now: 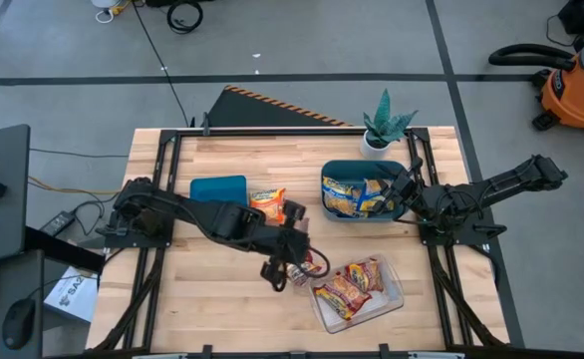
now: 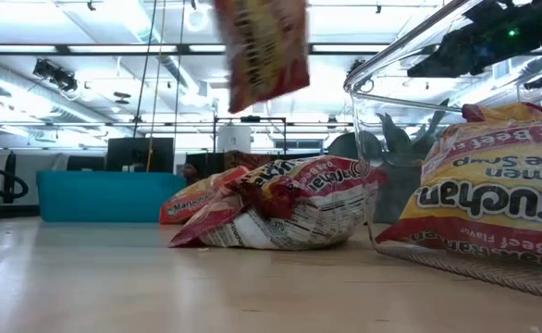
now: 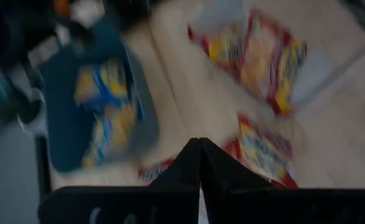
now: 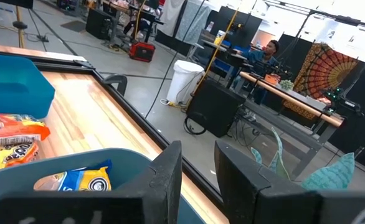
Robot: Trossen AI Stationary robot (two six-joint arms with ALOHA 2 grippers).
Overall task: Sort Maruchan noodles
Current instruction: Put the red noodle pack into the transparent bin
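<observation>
My left gripper [image 1: 280, 267] is at the table's middle, shut on a red-and-yellow noodle packet [image 2: 264, 51] that hangs in the air. A second red-and-yellow packet [image 2: 280, 217] lies crumpled on the table below it. An orange packet [image 1: 267, 202] lies flat farther back. A teal bin [image 1: 327, 184] at the far right holds blue-and-yellow packets [image 1: 357, 196]. A clear tray [image 1: 392, 299] at the near right holds red-and-yellow packets [image 1: 352, 284]. My right gripper [image 4: 198, 168] is open and empty over the teal bin's right rim. My left gripper holds the red-and-yellow packet between its shut fingers [image 3: 199, 155], which point down and forward. The place of contact lies above the low view's top and behind the fingers in the wrist view. The packet's lower part [image 2: 262, 88] hangs clear of the table.
A second, empty teal bin [image 1: 219, 189] stands at the far left of the middle. A potted plant [image 1: 384, 125] stands at the table's far edge behind the filled bin. Bare wood lies along the near left [image 1: 202, 299].
</observation>
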